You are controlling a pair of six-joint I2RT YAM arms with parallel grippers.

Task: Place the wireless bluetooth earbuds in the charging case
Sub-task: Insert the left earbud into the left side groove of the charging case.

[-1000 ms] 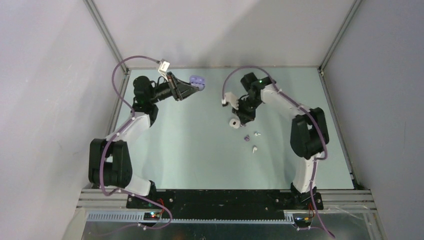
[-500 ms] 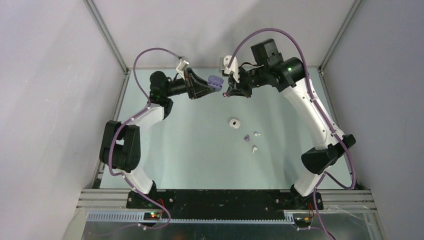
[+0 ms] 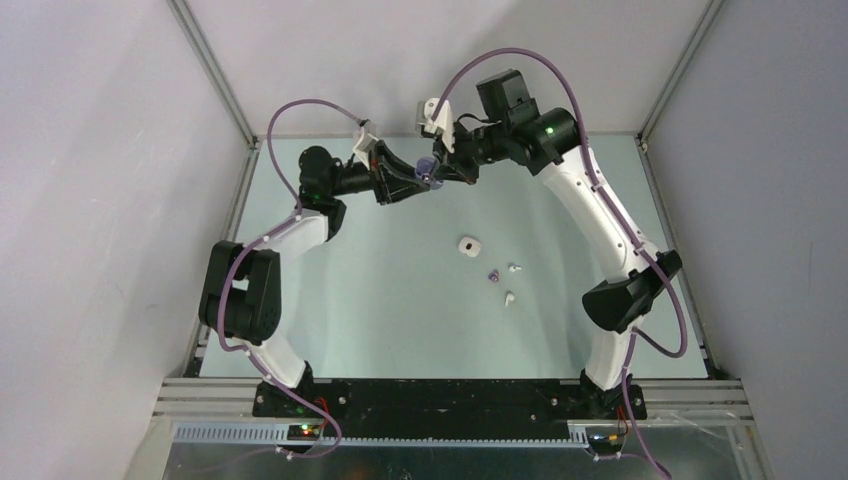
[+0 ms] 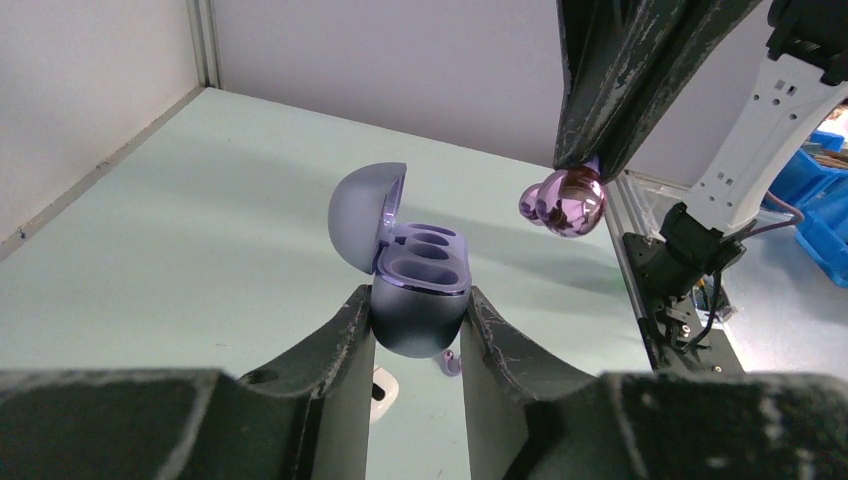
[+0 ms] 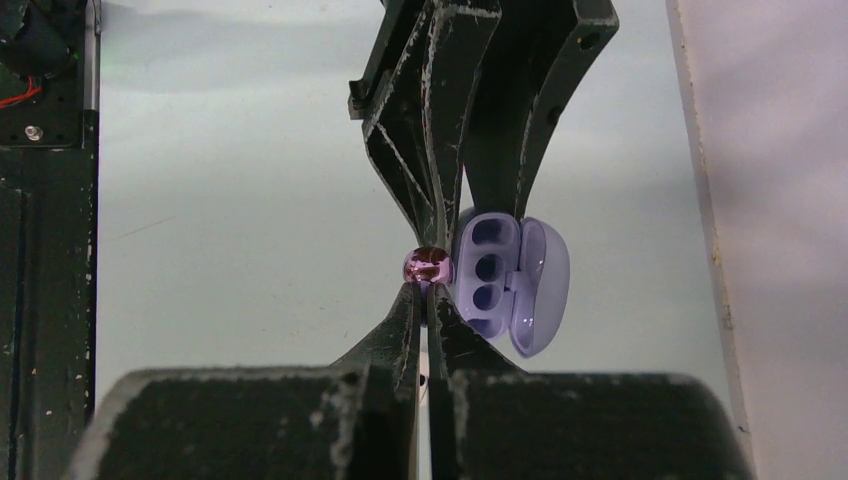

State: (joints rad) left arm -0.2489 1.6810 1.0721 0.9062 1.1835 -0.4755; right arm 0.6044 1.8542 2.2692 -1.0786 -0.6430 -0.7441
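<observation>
Purple case (image 4: 408,272), lid open, is being clamped by the left tool (image 4: 418,302) above the desk (image 3: 350,270). Meanwhile the right tool (image 5: 428,292) is pinching a purple earbud (image 5: 427,266) just beside the case's sockets.

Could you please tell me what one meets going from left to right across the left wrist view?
purple charging case, lid open → purple earbud → right arm's white link
</observation>
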